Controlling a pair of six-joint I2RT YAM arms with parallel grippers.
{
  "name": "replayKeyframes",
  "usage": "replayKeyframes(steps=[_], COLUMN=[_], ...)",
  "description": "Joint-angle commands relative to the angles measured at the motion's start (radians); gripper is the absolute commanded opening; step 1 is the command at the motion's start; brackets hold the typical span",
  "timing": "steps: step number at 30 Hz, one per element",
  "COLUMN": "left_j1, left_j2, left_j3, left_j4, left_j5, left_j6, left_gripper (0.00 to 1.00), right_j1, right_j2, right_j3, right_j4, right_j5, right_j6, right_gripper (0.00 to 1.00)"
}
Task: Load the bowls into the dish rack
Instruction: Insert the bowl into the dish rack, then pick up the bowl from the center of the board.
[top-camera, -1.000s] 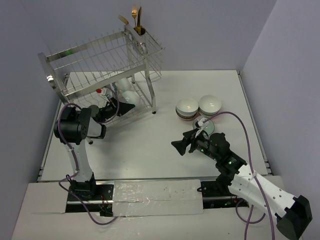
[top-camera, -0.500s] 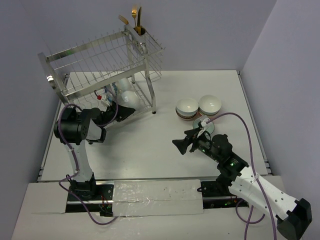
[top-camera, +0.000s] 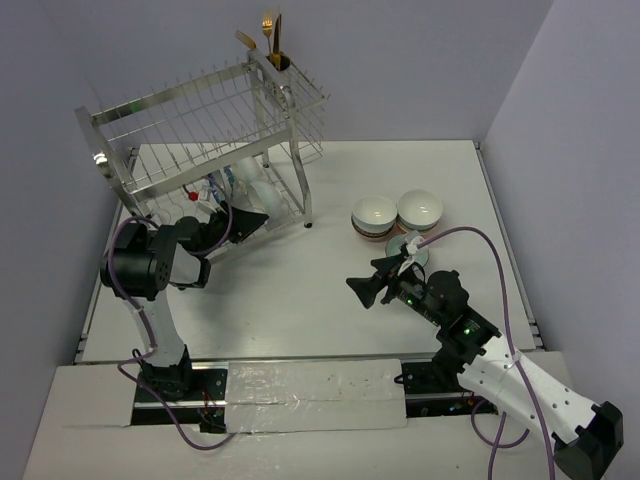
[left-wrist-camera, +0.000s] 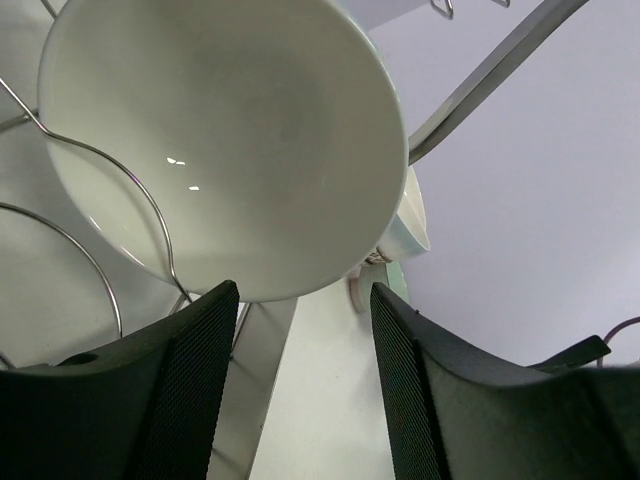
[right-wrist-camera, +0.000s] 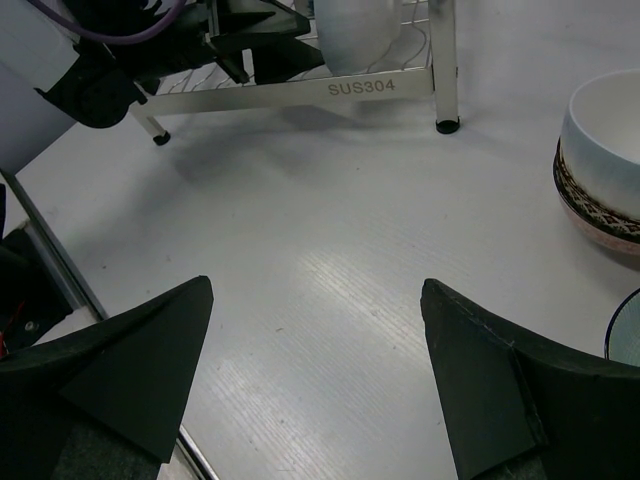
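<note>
Loading underway: dish rack (top-camera: 200, 130) holds two white bowls (left-wrist-camera: 230, 130) on edge, lower tier; stacked bowls (top-camera: 397, 213) wait on table (top-camera: 280, 300). Beside the racked bowls, left end effector (left-wrist-camera: 305, 300) spread; right end effector (right-wrist-camera: 318, 290) spread, empty, likely fetches next.

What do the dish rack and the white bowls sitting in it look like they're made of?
The dish rack looks like stainless steel, bright and shiny: its bottom rail is stamped SUS304. The white bowls look like glazed ceramic: smooth and glossy, with small light glints inside, though hard plastic can't be ruled out.
</note>
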Motion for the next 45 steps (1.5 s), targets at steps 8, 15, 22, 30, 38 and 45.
replayKeyframes(steps=[8,15,22,30,38,45], left_j1=[-0.013,-0.051,-0.068,-0.126,-0.151,-0.256], left_j2=[-0.107,-0.249,-0.302,-0.427,-0.470,-0.555], left_j3=[-0.032,-0.029,-0.061,-0.057,-0.112,-0.093], left_j4=[0.297,0.013,-0.060,-0.310,-0.361,-0.583], left_j5=[-0.076,-0.165,-0.231,-0.303,-0.300,-0.361], left_j6=[0.082,0.215,0.179,0.191,0.091,0.142], left_gripper=[0.62,0.62,0.63,0.62,0.62,0.63], right_j1=[0.010,0.009,0.009,0.010,0.009,0.009], right_j2=[-0.012,-0.032,-0.052,-0.078,-0.124,-0.153], right_j3=[0.012,0.007,0.006,0.006,0.009,0.062], right_j4=[0.038,0.034,0.021,0.001,-0.078,-0.278], right_j5=[0.003,0.032,0.063,0.141,0.382,0.717], right_j6=[-0.003,0.002,0.008,0.028,0.100,0.256], right_gripper=[0.92,0.93,0.93,0.93,0.93,0.98])
